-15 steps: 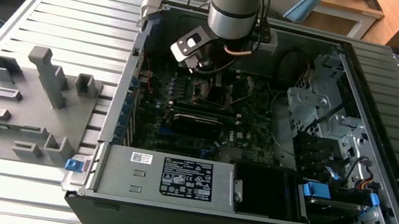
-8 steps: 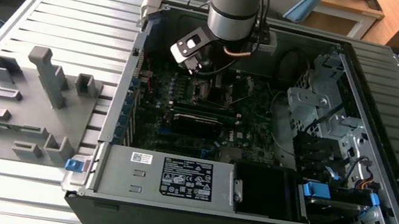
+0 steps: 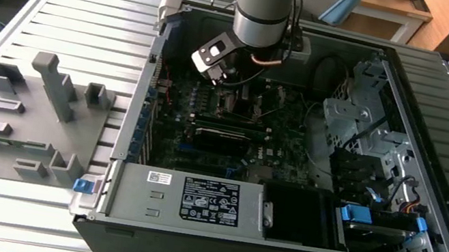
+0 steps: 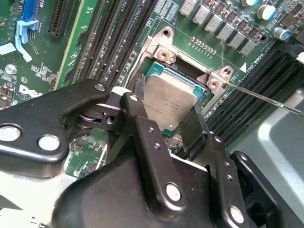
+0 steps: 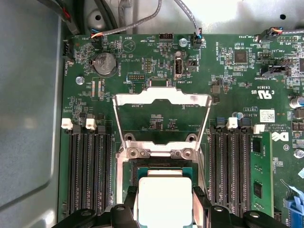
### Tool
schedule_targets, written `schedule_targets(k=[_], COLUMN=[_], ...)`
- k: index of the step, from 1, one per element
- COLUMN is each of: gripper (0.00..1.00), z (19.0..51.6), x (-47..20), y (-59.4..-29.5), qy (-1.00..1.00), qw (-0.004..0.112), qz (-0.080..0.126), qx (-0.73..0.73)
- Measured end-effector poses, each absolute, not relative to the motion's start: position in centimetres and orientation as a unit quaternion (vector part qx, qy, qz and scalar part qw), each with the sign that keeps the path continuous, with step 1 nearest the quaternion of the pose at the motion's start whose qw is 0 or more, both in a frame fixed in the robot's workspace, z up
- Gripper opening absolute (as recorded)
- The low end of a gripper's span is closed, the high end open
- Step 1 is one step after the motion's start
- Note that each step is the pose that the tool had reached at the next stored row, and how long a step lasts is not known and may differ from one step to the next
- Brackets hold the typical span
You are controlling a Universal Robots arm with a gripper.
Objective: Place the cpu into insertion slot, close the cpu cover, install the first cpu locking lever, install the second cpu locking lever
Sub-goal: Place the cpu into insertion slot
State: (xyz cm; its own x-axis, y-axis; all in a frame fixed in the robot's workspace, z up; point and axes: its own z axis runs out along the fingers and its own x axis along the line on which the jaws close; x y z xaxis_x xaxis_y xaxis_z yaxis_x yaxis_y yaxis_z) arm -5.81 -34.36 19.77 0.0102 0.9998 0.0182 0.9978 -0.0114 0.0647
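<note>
My gripper (image 3: 229, 87) reaches down into the open computer case over the motherboard. In both wrist views its two black fingers (image 4: 135, 114) close on opposite edges of the cpu (image 4: 168, 99), a flat silver square. The cpu (image 5: 164, 197) sits at the insertion slot (image 5: 156, 153), slightly tilted in the second wrist view; whether it rests fully in the slot (image 4: 164, 50) I cannot tell. The cpu cover (image 5: 161, 97), a thin silvery frame, stands raised behind the slot. A thin metal lever rod (image 4: 266, 97) runs out from the slot's corner.
Long black memory slots (image 5: 88, 171) flank the socket on both sides, with one green module (image 5: 261, 175) fitted. A coin battery (image 5: 105, 64) and cables lie beyond the cover. A power supply (image 3: 203, 198) and drive cage (image 3: 347, 113) crowd the case. A grey fixture tray (image 3: 21, 125) sits outside.
</note>
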Motion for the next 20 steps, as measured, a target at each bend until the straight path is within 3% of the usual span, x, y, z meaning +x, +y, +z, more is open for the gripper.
schedule_targets(k=[20], gripper=[0.54], z=[19.51], x=[-5.79], y=[-34.11], qy=[0.703], qw=[0.016], qz=[0.030], qx=[0.711])
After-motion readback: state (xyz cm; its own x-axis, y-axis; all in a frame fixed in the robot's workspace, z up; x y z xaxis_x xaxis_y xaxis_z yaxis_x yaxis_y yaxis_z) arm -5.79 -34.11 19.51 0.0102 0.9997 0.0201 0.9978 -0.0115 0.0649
